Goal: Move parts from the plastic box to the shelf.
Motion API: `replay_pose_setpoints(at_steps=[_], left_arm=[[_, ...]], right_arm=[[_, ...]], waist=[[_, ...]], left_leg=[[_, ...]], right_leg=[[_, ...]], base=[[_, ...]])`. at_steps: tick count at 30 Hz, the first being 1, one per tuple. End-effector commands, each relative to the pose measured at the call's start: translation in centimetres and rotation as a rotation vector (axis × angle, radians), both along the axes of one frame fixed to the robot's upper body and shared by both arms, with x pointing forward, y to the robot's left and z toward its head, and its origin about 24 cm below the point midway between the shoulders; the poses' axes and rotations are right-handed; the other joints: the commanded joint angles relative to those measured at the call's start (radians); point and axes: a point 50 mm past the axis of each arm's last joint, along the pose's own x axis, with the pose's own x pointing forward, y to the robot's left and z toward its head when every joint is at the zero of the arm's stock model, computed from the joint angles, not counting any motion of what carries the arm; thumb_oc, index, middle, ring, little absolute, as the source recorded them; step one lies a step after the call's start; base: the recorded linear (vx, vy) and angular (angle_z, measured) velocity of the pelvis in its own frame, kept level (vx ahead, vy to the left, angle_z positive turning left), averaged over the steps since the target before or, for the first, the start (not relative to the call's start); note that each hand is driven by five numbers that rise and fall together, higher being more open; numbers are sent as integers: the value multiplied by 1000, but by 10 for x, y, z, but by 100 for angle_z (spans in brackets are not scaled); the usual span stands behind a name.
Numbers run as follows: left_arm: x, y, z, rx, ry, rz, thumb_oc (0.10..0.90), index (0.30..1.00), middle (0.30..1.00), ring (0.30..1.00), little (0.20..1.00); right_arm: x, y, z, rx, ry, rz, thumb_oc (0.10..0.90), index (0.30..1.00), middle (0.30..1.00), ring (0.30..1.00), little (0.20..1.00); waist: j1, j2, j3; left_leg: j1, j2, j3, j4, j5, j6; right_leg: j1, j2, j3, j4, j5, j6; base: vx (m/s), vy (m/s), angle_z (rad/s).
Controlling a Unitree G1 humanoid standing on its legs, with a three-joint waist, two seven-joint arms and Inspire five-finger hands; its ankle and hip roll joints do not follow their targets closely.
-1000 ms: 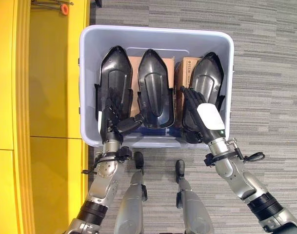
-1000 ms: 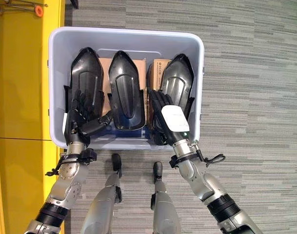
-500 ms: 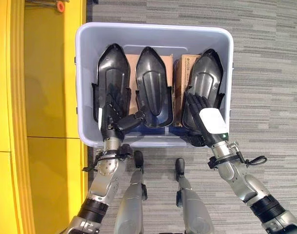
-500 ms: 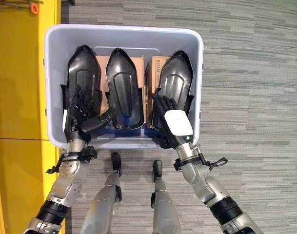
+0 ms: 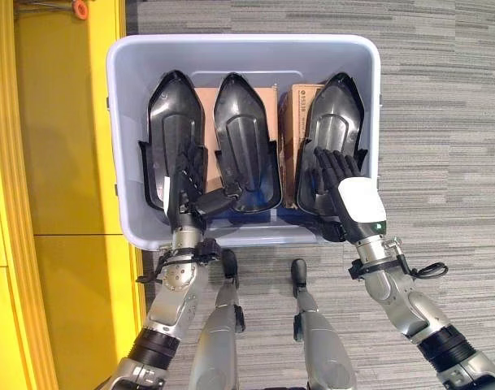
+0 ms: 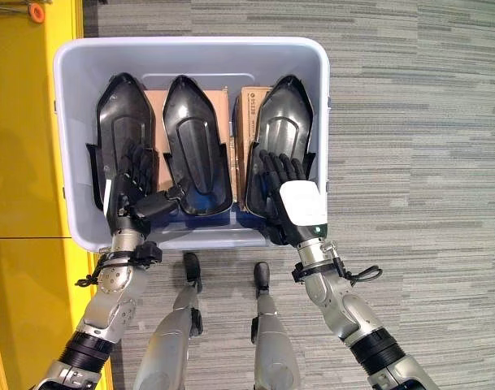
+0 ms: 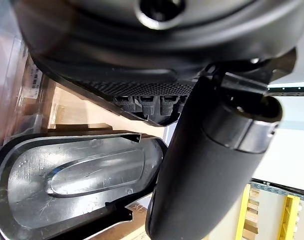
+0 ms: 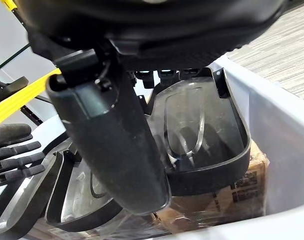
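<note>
A pale plastic box (image 5: 239,42) holds three black shell-shaped parts side by side: left part (image 5: 172,114), middle part (image 5: 243,130), right part (image 5: 335,114). They rest on brown cardboard cartons (image 5: 300,101). My left hand (image 5: 186,191) lies over the near end of the left part with fingers straight and its thumb (image 7: 211,160) reaching toward the middle part (image 7: 77,180). Over the near end of the right part (image 8: 201,135), my right hand (image 5: 335,180) is spread flat and open, a white cover on its back. Neither hand grips anything.
A yellow shelf (image 5: 60,162) runs along the left of the box, close to its wall, with an orange item (image 5: 80,10) at its far end. Grey striped carpet (image 5: 442,122) lies to the right of the box and beyond it.
The whole picture has shifted, so the camera moved. Both hands stay over the same parts; the right hand's fingers lie slightly less far up the right part.
</note>
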Motion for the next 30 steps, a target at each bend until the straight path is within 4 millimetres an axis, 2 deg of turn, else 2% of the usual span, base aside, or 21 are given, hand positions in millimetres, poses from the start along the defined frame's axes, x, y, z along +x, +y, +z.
replay_pose_setpoints(at_steps=[1,12,20,26,30], left_arm=[[-11,2,48,4,-279,-3,900,1000,1000,1000,1000],[-11,1,49,-12,-282,-4,900,1000,1000,1000,1000],[-12,-3,51,-29,-292,-13,900,1000,1000,1000,1000],[-12,-3,53,-31,-302,-11,900,1000,1000,1000,1000],[-12,-1,54,-37,-304,6,900,1000,1000,1000,1000]], right_arm=[[2,-7,29,25,-191,-24,900,1000,1000,1000,1000],[6,-8,34,80,-217,-51,900,1000,1000,1000,1000],[8,6,43,131,-245,2,900,1000,1000,1000,1000],[12,9,45,144,-254,-1,900,1000,1000,1000,1000],[14,7,49,148,-273,-17,900,1000,1000,1000,1000]], waist=[[-8,-12,-6],[-8,2,9],[-6,9,10],[-7,15,10],[-11,20,10]], left_leg=[[-16,65,30,67,-67,-63],[-36,59,30,72,-69,-58],[-64,51,30,78,-74,-55],[-139,45,17,134,-93,-53],[-221,43,0,188,-115,-46]], right_leg=[[42,-153,-66,75,38,96],[22,-155,-61,79,31,93],[-1,-159,-61,77,30,93],[-51,-162,-60,113,10,88],[-126,-158,-43,173,-22,77]], base=[[0,0,0],[0,0,0],[0,0,0],[-8,-3,1],[-25,-4,4]])
